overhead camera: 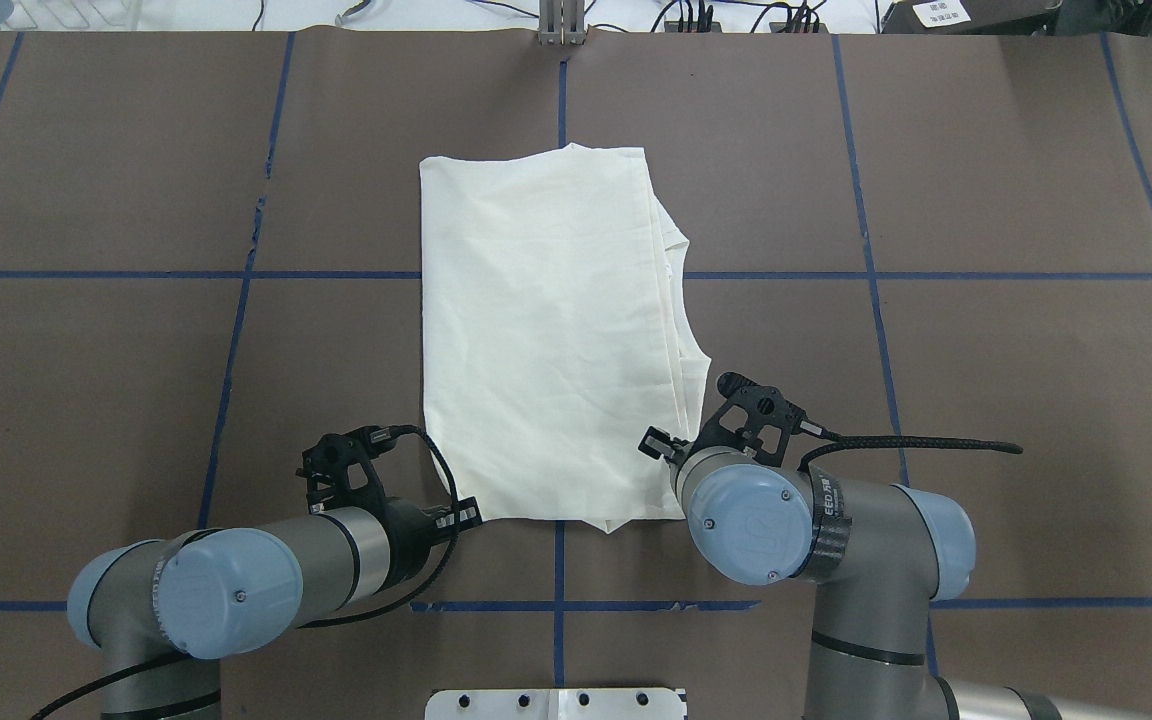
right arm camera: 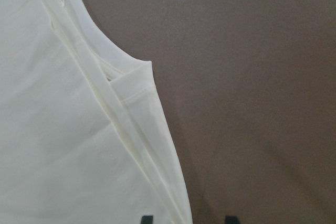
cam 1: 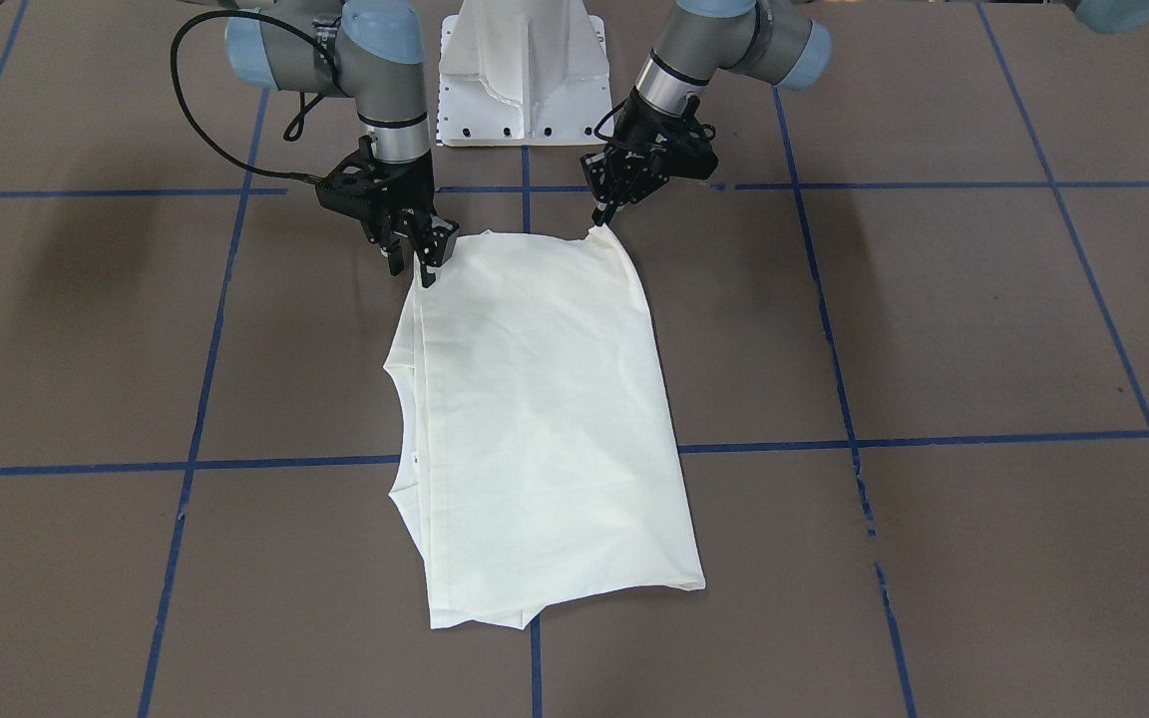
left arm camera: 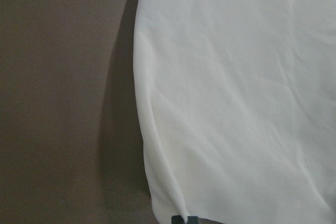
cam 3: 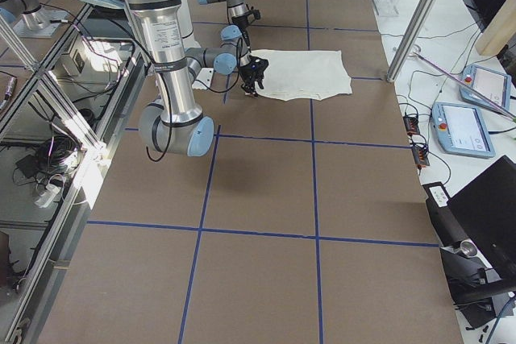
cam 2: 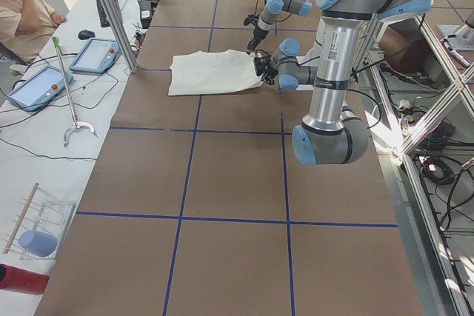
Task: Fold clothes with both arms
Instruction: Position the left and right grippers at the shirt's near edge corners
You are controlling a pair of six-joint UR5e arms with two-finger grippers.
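Two pincers are working the robot-side edge. On the left, the left pincer (cam 1: pixel 601 217) is gripping the shirt's corner, jaws narrowed onto the cloth and pulling it into a small peak. At centre, the cream T-shirt (overhead camera: pixel 546 330) is lying folded, plain side up, on the brown tabletop (overhead camera: pixel 136 350). On the right, the right pincer (cam 1: pixel 425 261) is closing, half open, straddling the neckline-side edge.

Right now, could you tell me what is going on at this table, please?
A folding job is under way. The cream T-shirt lies plain side up in a long rectangle on the table. The left gripper is shut on one corner nearest the robot, lifting it slightly. The right gripper sits at the other near corner, jaws open, not yet gripping.
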